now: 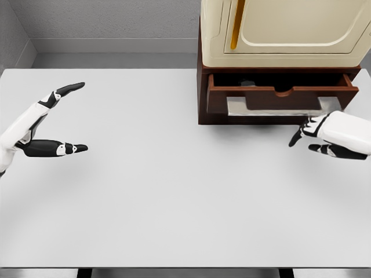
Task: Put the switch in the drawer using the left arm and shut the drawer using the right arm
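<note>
Left hand (49, 124) far left of the drawer (278, 95), fingers spread wide, empty, right hand (324, 136) just before the open drawer front, fingers loosely curled, holding nothing

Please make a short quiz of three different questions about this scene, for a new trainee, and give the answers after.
1. True or false: the drawer of the brown cabinet is fully shut.
2. Which hand is nearer to the drawer front? A) left hand B) right hand
3. Fill in: the left hand holds ____.

Key
1. False. The drawer stands pulled out, and a small dark object shows inside; what it is cannot be told.
2. B. The right hand is just below the drawer front, on the right side of the white table. The left hand is far away at the table's left edge.
3. Nothing. Its fingers are spread open and empty.
</note>
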You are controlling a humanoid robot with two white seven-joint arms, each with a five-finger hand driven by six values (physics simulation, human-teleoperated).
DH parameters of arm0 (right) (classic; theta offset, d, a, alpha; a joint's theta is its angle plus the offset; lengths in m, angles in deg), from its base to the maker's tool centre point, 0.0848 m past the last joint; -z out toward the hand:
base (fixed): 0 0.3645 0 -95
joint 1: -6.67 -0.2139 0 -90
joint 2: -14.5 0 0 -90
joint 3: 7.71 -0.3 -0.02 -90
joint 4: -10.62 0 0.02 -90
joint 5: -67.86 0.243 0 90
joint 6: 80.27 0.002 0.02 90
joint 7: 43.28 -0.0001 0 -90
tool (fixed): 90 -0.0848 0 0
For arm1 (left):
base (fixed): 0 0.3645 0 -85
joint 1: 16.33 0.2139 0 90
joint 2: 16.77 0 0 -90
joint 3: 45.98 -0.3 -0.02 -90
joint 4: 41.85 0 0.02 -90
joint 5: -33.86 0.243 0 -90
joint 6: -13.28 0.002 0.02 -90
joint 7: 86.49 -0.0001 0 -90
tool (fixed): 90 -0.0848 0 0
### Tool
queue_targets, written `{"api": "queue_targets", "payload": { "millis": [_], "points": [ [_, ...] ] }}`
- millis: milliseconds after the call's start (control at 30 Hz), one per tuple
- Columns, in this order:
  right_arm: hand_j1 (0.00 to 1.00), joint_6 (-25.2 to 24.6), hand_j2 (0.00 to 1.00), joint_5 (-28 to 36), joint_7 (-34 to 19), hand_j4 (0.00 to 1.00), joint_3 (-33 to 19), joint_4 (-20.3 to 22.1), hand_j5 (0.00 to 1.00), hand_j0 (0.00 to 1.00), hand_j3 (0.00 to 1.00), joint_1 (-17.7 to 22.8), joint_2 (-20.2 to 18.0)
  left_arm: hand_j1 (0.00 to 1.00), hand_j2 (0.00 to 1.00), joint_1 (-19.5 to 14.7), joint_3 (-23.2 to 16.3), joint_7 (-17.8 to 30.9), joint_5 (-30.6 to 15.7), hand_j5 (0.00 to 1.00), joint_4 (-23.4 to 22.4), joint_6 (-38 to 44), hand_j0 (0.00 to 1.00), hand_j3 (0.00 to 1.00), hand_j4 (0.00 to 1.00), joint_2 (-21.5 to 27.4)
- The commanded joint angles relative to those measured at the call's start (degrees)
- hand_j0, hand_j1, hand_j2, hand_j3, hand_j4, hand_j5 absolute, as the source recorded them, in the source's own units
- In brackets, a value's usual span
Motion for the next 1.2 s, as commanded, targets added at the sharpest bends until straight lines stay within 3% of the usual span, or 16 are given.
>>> {"api": "queue_targets", "payload": {
  "millis": [0,633,733,900,1167],
  "points": [
    [0.60,0.0,0.60,-0.2,0.2,0.60,0.7,-0.7,0.60,0.60,0.60,0.0,0.2,1.00,1.00,0.0,0.0,0.0,-0.5,1.00,0.1,0.1,1.00,1.00,1.00,0.0],
    [0.61,0.0,0.61,-1.3,0.2,0.61,1.0,-2.9,0.61,0.61,0.61,-1.9,2.5,1.00,1.00,0.1,0.0,0.0,-0.4,1.00,0.2,0.1,1.00,1.00,1.00,0.0],
    [0.61,0.0,0.61,-1.4,0.2,0.61,1.1,-4.9,0.61,0.61,0.61,-2.3,3.2,1.00,1.00,0.1,0.0,0.0,-0.4,1.00,0.2,0.1,1.00,1.00,1.00,0.0],
    [0.61,0.0,0.61,-2.0,0.2,0.61,6.3,-9.4,0.61,0.61,0.61,-7.8,5.0,1.00,1.00,0.1,0.0,0.0,-0.4,1.00,0.2,0.1,1.00,1.00,1.00,0.0],
    [0.62,0.0,0.62,-2.4,0.2,0.62,6.6,-9.8,0.62,0.62,0.62,-8.5,5.3,1.00,1.00,0.1,0.0,0.0,-0.3,1.00,0.3,0.1,1.00,1.00,1.00,0.0]
  ]
}}
